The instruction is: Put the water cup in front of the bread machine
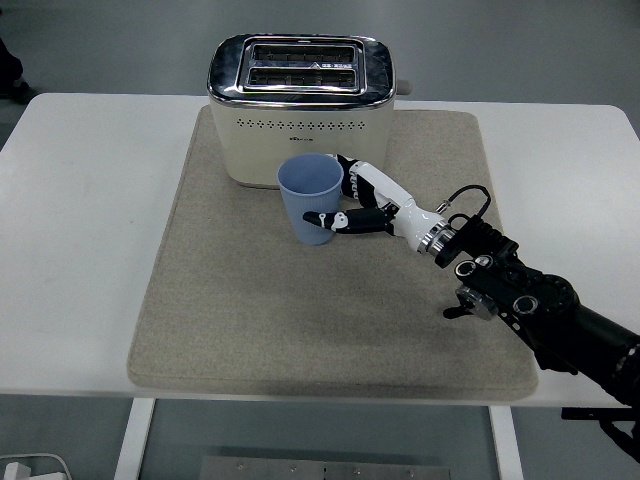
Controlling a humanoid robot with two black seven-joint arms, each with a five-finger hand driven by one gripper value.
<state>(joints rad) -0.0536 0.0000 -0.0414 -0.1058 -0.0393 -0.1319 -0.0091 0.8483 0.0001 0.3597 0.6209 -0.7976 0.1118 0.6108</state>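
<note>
A light blue water cup stands upright on the beige mat, just in front of the cream and chrome bread machine. My right hand reaches in from the lower right and wraps the cup's right side, thumb at the front, fingers behind it. The cup's base appears to rest on the mat. The left arm is out of view.
The mat covers the middle of the white table. The black right forearm crosses the mat's right part. A white object lies on the floor at the bottom left.
</note>
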